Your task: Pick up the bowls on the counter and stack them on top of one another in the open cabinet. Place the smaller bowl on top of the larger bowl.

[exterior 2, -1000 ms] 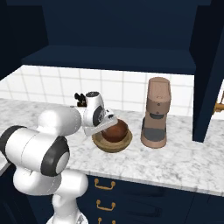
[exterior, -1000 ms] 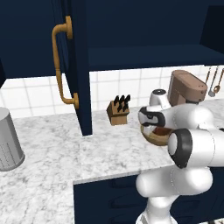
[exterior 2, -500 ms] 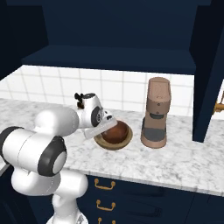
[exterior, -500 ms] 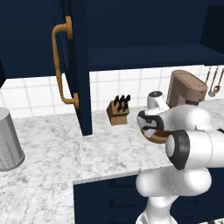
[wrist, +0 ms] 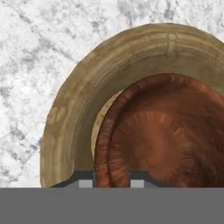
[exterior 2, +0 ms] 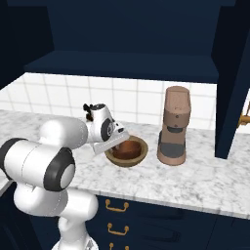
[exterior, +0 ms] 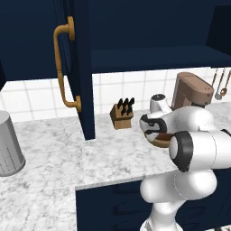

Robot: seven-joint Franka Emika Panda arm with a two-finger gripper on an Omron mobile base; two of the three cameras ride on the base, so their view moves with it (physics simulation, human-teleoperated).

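The smaller bowl (wrist: 162, 140), dark reddish-brown, lies inside the larger tan bowl (wrist: 74, 113) on the marble counter (wrist: 30, 52). My gripper (wrist: 112, 180) is open around the small bowl's near rim, one fingertip on either side. From the right base view the gripper (exterior 2: 117, 141) reaches down at a slant into the smaller bowl (exterior 2: 127, 146), which rests in the larger bowl (exterior 2: 141, 152). In the left base view my arm hides most of both; a strip of the larger bowl (exterior: 159, 144) shows. The open cabinet (exterior: 153, 58) hangs above, with its door (exterior: 81, 67) swung out.
A brown coffee machine (exterior 2: 173, 127) stands just right of the bowls. A knife block (exterior: 122, 115) sits by the tiled wall, and a grey canister (exterior: 6, 144) at the far left. Utensils (exterior: 219, 85) hang at the right. Another navy door (exterior 2: 234, 73) juts out on the right.
My hand has shifted slightly left over the bowls. The bowls stay in about the same spot on the counter.
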